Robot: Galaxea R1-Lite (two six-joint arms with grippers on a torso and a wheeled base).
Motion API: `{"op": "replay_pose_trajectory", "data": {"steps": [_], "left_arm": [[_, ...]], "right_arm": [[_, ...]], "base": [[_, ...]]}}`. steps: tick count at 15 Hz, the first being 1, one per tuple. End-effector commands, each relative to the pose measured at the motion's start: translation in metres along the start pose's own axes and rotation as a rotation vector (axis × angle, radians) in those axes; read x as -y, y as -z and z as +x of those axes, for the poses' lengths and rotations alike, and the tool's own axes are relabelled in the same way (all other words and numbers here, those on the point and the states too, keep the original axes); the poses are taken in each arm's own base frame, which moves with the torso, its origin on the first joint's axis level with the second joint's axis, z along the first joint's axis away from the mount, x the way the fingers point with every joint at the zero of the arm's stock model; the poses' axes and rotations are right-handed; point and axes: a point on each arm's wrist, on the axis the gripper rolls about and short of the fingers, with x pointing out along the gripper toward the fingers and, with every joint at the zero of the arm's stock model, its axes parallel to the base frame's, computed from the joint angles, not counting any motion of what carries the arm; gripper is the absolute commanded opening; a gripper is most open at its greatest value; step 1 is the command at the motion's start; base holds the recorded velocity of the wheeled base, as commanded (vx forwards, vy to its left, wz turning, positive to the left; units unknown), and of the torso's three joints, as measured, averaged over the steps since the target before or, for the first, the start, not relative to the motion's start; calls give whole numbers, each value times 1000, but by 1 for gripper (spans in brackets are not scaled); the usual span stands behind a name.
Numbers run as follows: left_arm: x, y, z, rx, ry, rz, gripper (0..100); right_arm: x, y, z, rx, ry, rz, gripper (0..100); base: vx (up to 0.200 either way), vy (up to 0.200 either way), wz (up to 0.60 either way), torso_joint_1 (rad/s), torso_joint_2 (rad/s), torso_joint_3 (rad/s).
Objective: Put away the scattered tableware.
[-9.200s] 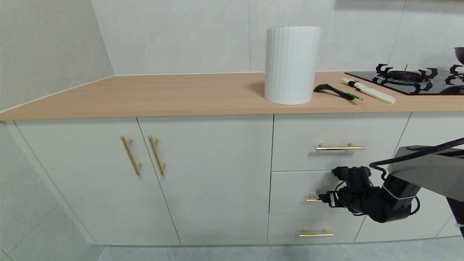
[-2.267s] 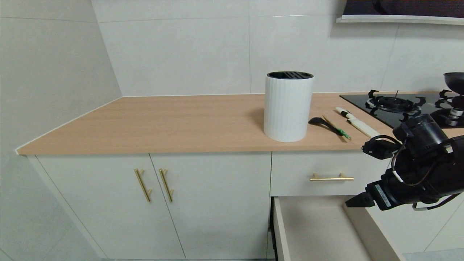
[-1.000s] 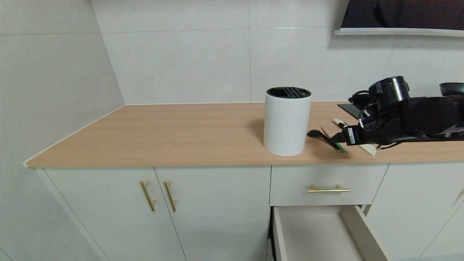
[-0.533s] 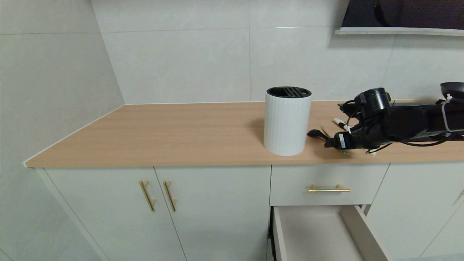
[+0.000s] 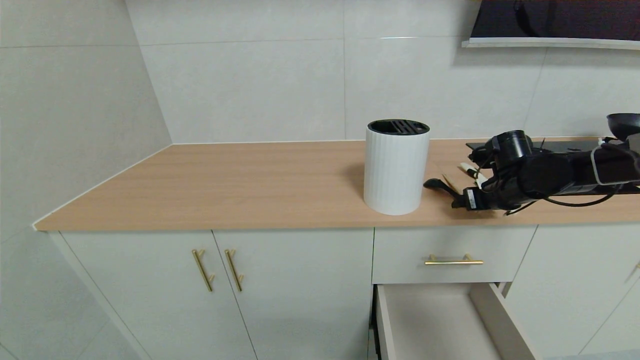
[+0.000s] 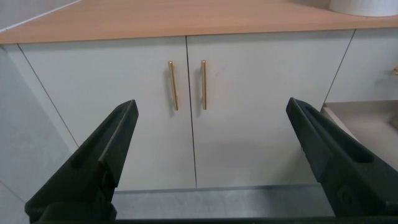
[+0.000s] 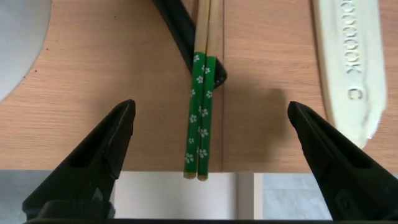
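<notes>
The right end effector is held spread, with the chopsticks centred in its gap at the desk edge, laid across a black spoon handle; the closing is best made low on the green ends, so that both sticks are pinched together and the spoon is left lying. A sheathed white knife is found just beside, a ribbed white holder farther off, and an open drawer below.

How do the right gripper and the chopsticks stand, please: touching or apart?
Apart. The right wrist view shows the open right gripper straddling the chopsticks, bare counter showing on both sides.
</notes>
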Motion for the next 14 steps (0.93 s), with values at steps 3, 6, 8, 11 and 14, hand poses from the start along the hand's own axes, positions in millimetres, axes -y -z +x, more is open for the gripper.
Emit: {"op": "replay_pose_trajectory", "data": {"steps": [3,6,8,11,14], "left_arm": [[0,0,0,-1,0,0,100],[0,0,0,-1,0,0,100],[0,0,0,-1,0,0,100],[0,0,0,-1,0,0,100],[0,0,0,-1,0,0,100]], "right_arm": [[0,1,2,-7,0,-1,0],[0,1,-1,-6,0,-1,0],[1,-1,-4,2,0,0,0],[3,-6,-24,34,-1,11,0],[0,9,-103,86,-44,1,0]], "base": [[0,0,0,0,0,0],[0,0,0,0,0,0],[0,0,0,0,0,0],[0,0,0,0,0,0],[0,0,0,0,0,0]]}}
